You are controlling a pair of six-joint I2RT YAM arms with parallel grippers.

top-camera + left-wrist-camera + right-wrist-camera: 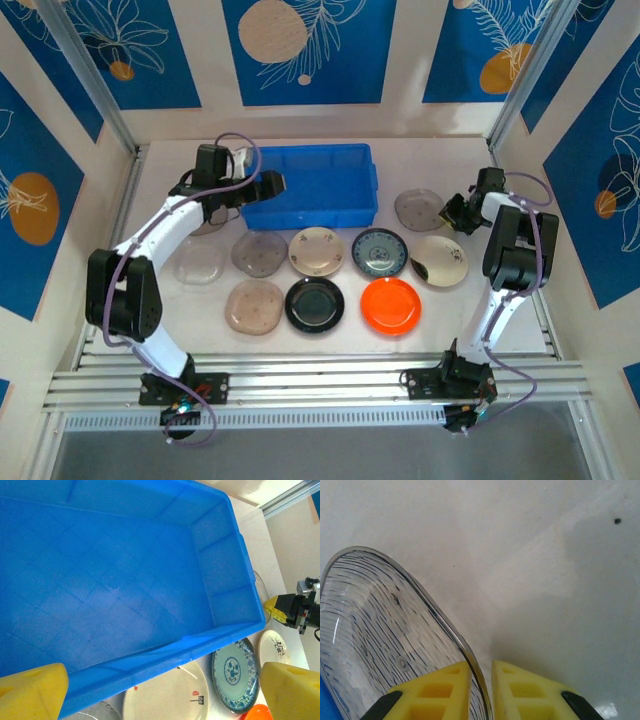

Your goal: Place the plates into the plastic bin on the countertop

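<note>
The left arm (165,225) and right arm (497,308) are showing white links with black joint housings. Their grey-purple cables (243,150) are looping alongside. On the right tool (481,685), fingertips (525,690) are presenting yellow, ribbed, black-backed.

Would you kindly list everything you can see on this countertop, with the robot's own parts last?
Bin: one, blue, back centre of the countertop.
Clear plates: three, greyish, one far right, two far left.
Middle-row plates: four, grey, beige, blue-patterned, white with a dark mark, left to right.
Front-row plates: three, pinkish, black, orange-red, left to right.
Left pincer: one, yellow-padded, open over the bin's left end.
Right pincer: one, yellow-padded, fingers astride the far-right clear plate's rim.
</note>
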